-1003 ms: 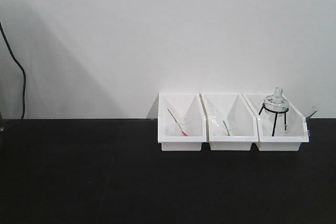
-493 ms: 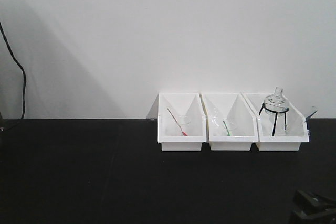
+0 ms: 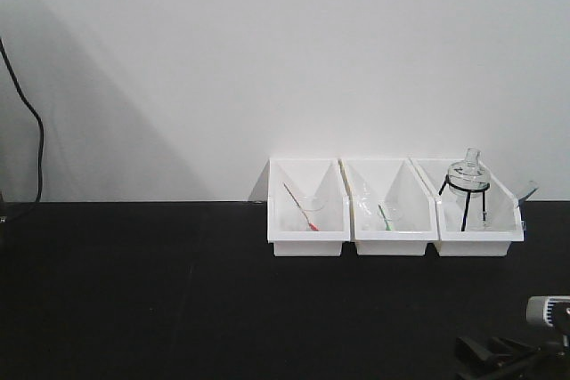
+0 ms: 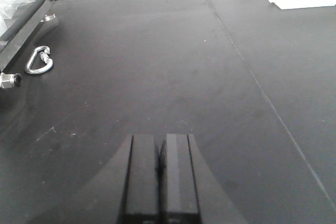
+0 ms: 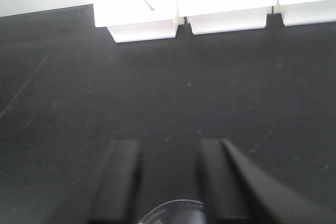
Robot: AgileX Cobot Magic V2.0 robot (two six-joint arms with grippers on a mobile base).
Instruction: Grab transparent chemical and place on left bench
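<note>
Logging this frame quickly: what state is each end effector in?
Left end effector: closed, holding nothing.
Right end effector: open, empty, above the black bench.

left end effector (image 4: 161, 174): fingers together | black table (image 4: 173, 66) | carabiner (image 4: 39, 60) far left

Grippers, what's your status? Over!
Left gripper shut, empty. Right gripper open, empty, short of the bins. Transparent chemical untouched, on the table just ahead of right gripper. Nothing in the way.
</note>
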